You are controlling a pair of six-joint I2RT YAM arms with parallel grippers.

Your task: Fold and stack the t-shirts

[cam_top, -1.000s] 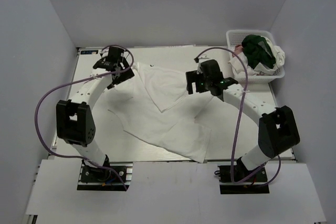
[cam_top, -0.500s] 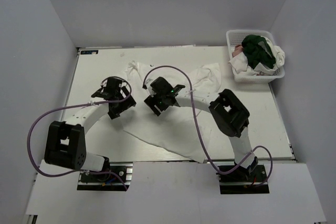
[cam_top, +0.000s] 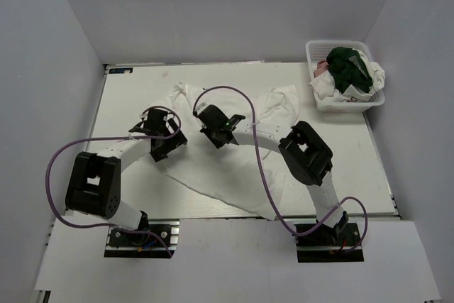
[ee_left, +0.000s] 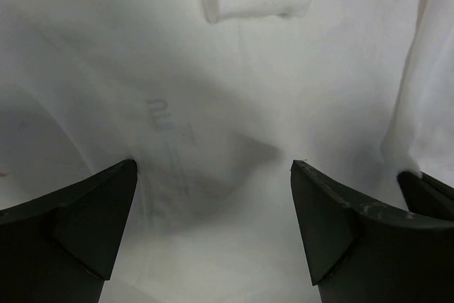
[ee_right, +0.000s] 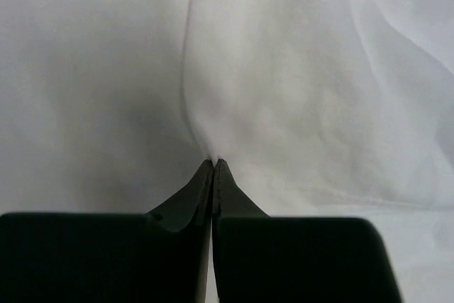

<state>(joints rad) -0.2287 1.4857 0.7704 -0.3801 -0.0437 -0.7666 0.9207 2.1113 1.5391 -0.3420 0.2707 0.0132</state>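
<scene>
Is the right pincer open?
No, in the right wrist view the right pincer is shut, its tips pinching a ridge of the white shirt.

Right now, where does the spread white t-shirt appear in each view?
Top external: white t-shirt spread centrally under left gripper and right gripper.
Left wrist: fills the picture beyond the open left fingers.
Right wrist: fills the picture; shut right fingers pinch its crease.
Shared landmark: that crease, at the right gripper in the top view.

Left claw (ee_left: 213, 175) wide open, right claw (ee_right: 213, 162) closed tight, both arms angled inward, wrists low.
</scene>
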